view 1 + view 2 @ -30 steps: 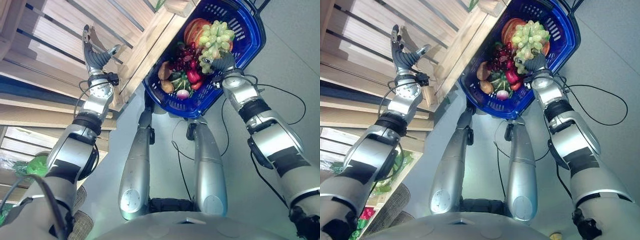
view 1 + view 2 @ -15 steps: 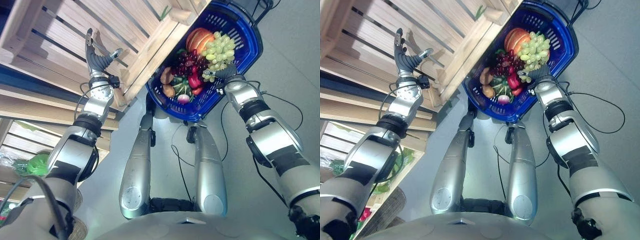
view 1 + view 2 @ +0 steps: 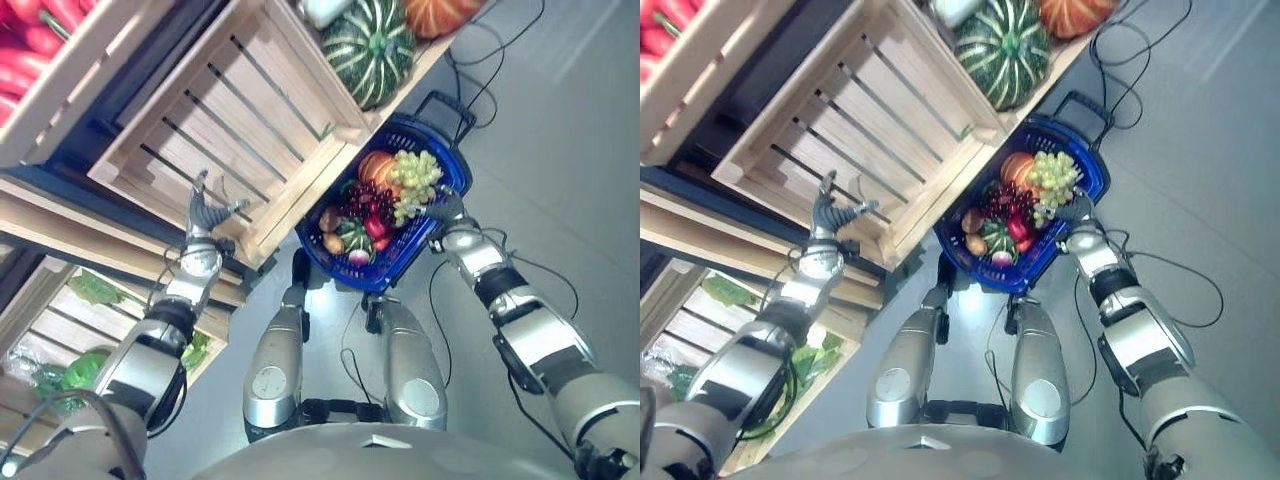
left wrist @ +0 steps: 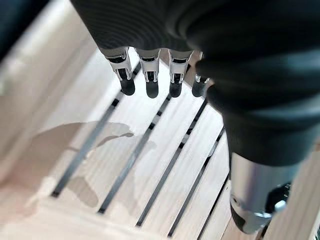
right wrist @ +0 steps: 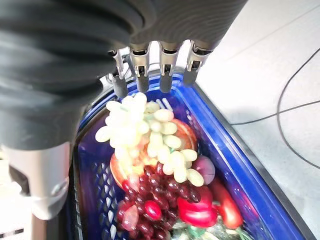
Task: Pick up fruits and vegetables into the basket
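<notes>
Two eye views, now: blue basket (image 3: 452, 168) on the floor below a wooden crate (image 3: 235, 140), holding green grapes (image 3: 412, 180), dark grapes (image 3: 366, 203), an orange-red fruit (image 3: 374, 166), a red pepper (image 3: 377, 227) and smaller produce.
Shelf above: striped green squash (image 3: 369, 42) and orange pumpkin (image 3: 436, 12) on the rack; red peppers (image 3: 40, 30) in the upper crate; leafy greens (image 3: 95, 290) lower down.
Right robot hand (image 3: 1076, 208): at the basket's rim, beside the green grapes.
Left robot hand (image 3: 205, 212): raised against the crate's slatted side, spread, holding nothing.
Left wrist view: fingers (image 4: 148, 75) straight and apart above bare slats.
Right wrist view: fingers (image 5: 165, 69) straight and relaxed over the grapes (image 5: 142, 132), pinching nothing.
Change: a second ago the green grapes sat in the right robot hand above the basket; now they lie on the pile and the hand is free. Whole scene has shifted, so the camera has moved and the upper shelf has come into sight.
Judgement: grapes delivered; the squash or pumpkin looks like the next candidate.
</notes>
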